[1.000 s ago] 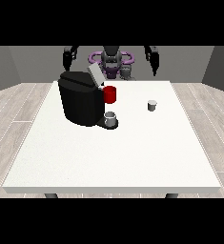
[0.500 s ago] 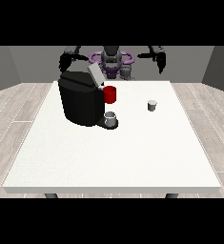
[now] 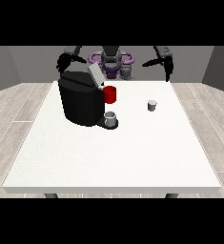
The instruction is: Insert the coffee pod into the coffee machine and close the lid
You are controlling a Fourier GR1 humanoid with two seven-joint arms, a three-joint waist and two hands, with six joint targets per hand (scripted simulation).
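A black coffee machine point(image 3: 79, 101) stands at the table's left of centre, its grey lid point(image 3: 95, 75) tilted up and open, with a red part point(image 3: 110, 94) at its front. A grey cup point(image 3: 111, 118) sits on its drip base. The small grey coffee pod point(image 3: 152, 105) rests upright on the table right of the machine, with nothing touching it. The hand at the view's right point(image 3: 168, 70) hangs above the table's far right edge, fingers pointing down, well behind the pod. The hand at the view's left point(image 3: 64, 61) is raised behind the machine's top.
The white table point(image 3: 113, 157) stretches wide toward the camera in front of the machine and pod. The robot's purple and grey torso point(image 3: 111, 62) stands behind the far edge. Wood floor surrounds the table.
The arm at the view's right has swung outward and dipped slightly, its hand moving toward the table's far right corner. The pod and machine have not moved.
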